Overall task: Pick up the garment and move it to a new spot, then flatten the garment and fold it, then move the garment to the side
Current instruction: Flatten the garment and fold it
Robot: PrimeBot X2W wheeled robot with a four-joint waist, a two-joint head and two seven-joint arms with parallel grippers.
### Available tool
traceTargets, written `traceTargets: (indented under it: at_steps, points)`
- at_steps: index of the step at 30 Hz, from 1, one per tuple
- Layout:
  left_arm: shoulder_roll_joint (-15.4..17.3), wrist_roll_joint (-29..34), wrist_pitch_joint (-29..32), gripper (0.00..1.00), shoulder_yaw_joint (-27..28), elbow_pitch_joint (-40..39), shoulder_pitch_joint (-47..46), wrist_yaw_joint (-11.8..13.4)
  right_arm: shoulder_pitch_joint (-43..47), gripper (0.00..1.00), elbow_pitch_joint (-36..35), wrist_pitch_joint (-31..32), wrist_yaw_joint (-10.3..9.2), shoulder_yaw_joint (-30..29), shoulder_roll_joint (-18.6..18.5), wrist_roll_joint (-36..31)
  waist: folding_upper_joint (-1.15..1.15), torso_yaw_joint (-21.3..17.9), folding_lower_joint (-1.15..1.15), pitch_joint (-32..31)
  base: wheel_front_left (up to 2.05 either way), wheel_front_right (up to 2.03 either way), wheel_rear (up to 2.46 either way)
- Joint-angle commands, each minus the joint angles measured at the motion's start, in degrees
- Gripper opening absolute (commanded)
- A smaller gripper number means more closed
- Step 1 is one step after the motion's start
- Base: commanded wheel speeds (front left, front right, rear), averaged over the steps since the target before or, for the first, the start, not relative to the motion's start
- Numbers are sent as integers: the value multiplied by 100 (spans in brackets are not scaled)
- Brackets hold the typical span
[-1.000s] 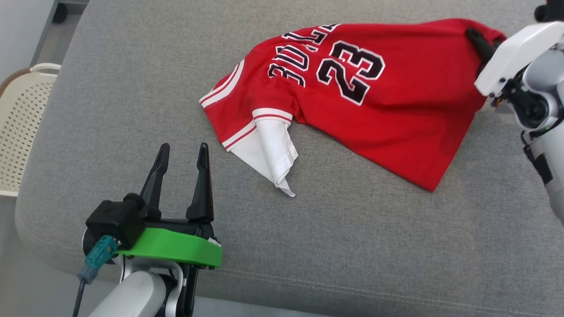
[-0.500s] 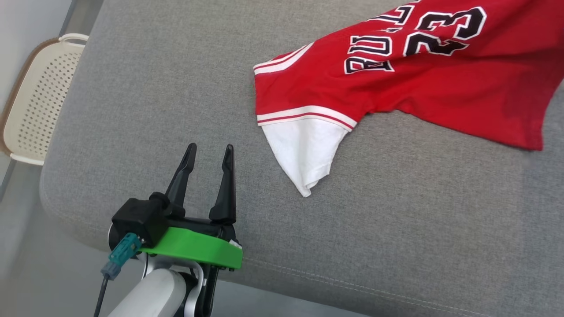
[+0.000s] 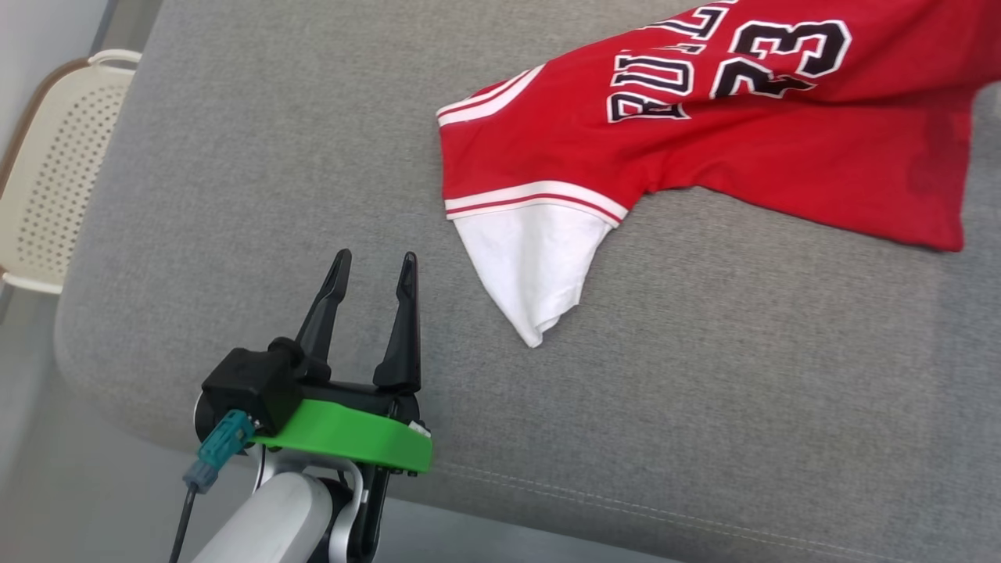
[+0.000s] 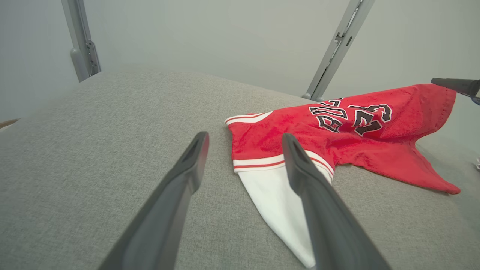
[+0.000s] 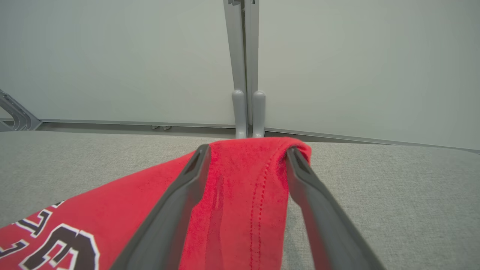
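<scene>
A red jersey point(image 3: 704, 156) printed with 23, with a white sleeve point(image 3: 539, 266), lies stretched across the grey cushion point(image 3: 704, 407). My left gripper point(image 3: 376, 258) hovers open and empty near the cushion's front left, a little short of the white sleeve point(image 4: 277, 202). In the right wrist view my right gripper point(image 5: 247, 150) has its fingers spread wide, with the jersey's hem point(image 5: 240, 195) lying between them and curling over the tips. In the left wrist view that end of the jersey point(image 4: 431, 108) is raised up to a dark finger point(image 4: 453, 84).
A cream perforated basket point(image 3: 47, 195) stands off the cushion's left end. Grey metal posts point(image 4: 80, 45) point(image 5: 245, 75) and a pale wall run behind the cushion. Bare cushion lies left of and in front of the jersey.
The head camera has swung, so the right arm has left its picture. The jersey has been drawn out to the right, and the crumpled white sleeve now lies flatter. The left gripper stays open.
</scene>
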Motion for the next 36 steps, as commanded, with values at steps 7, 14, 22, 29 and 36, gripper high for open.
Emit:
traceTargets:
  at_steps: [7,14,22,29,36]
  points:
    - [130,39,23,100,55,-57,139,63,904,100,-618,-155,-2,133,-273,827,0,-651,0,-287,0,0,0]
    - [178,46,68,100,29,-128,201,152,2190,100,-1455,-366,-2,-68,-495,1783,0,-1012,0,-348,0,0,0]
    - [254,-67,59,100,103,-52,399,141,3568,100,-2553,-933,-2,-128,-287,2049,0,-1348,0,-671,0,0,0]
    - [499,-168,29,100,287,99,863,206,4440,100,-3505,-1313,-2,-45,107,1594,0,-1704,0,-1244,0,0,0]
    - [748,-264,9,100,502,259,1507,312,5213,100,-4370,-1229,-2,-233,580,1003,0,-1970,0,-1912,0,0,0]
